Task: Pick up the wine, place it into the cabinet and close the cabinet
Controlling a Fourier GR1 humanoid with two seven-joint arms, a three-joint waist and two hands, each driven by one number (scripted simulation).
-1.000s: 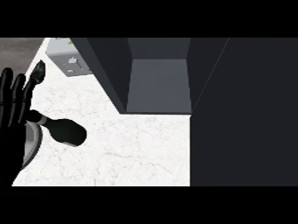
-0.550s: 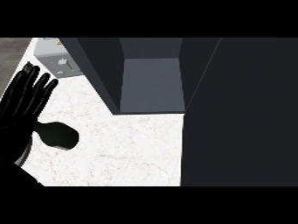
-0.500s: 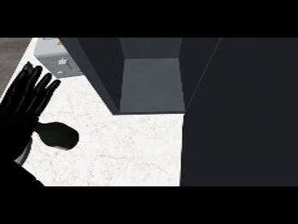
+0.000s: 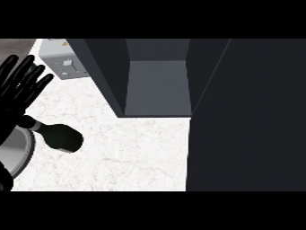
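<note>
The left hand (image 4: 13,92) is resting at the surface's (image 4: 135,152) left edge, fingers straight and spread, grasping nothing. No right hand is showing. Just beside it, one dark wine bottle (image 4: 59,134) is standing near that left edge, untouched. One cabinet (image 4: 156,87) is standing open toward the far edge. Picking up, placing and closing all look left to do.

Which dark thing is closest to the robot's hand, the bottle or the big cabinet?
The dark wine bottle on the white marbled counter is closest, just below the open black left hand. The dark grey open cabinet stands farther right.
</note>
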